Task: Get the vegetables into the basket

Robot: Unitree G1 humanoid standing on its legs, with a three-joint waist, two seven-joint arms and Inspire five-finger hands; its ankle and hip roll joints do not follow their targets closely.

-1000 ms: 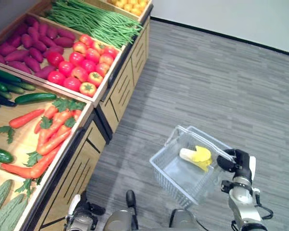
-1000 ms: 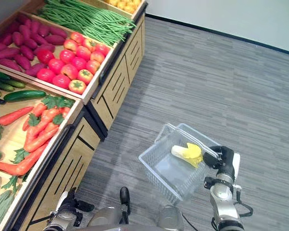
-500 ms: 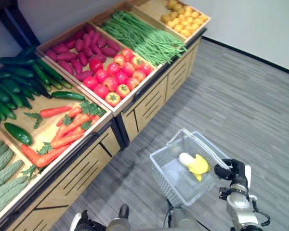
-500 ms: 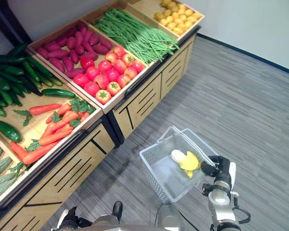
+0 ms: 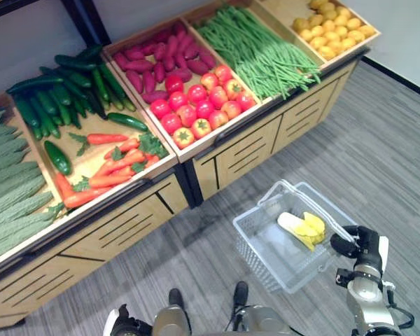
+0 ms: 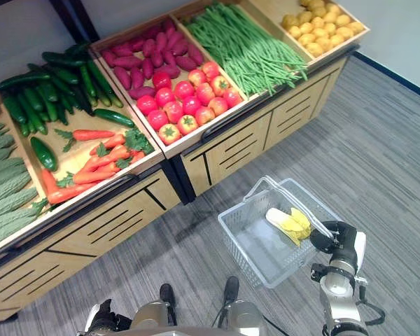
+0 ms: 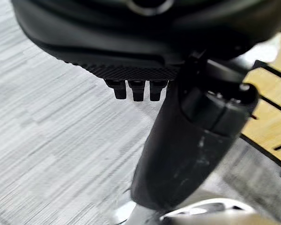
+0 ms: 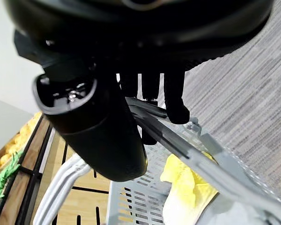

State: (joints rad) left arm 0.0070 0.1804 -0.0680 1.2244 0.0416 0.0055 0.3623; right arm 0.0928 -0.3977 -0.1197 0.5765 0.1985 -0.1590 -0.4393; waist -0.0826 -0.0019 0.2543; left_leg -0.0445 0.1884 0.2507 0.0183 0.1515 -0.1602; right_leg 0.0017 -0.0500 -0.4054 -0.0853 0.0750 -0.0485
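Your right hand (image 5: 355, 243) has its fingers curled round the handle (image 8: 178, 140) of the clear basket (image 5: 266, 253), which hangs over grey plank floor (image 5: 378, 154) with a pale yellow-leaved vegetable (image 5: 302, 227) inside. Beside it stands the wooden stand (image 5: 238, 150) of carrots (image 5: 108, 168), tomatoes (image 5: 203, 105), cucumbers (image 5: 56, 98) and green beans (image 5: 259, 49). Your left hand (image 7: 145, 61) hangs low with its fingers spread open, holding nothing.

You have swung the head camera over the last second, so the whole picture has shifted. The produce stand (image 5: 196, 150) now shows far more of itself: the yellow fruit bin (image 5: 332, 31), the green beans (image 5: 262, 52) and the cucumbers (image 5: 63, 98) are fully seen, and more of the ridged gourds (image 5: 7, 189) shows at the stand's left end. The basket (image 5: 266, 262) sits in much the same place below the stand's front, the right robot hand (image 5: 355, 243) curled on its handle as before.
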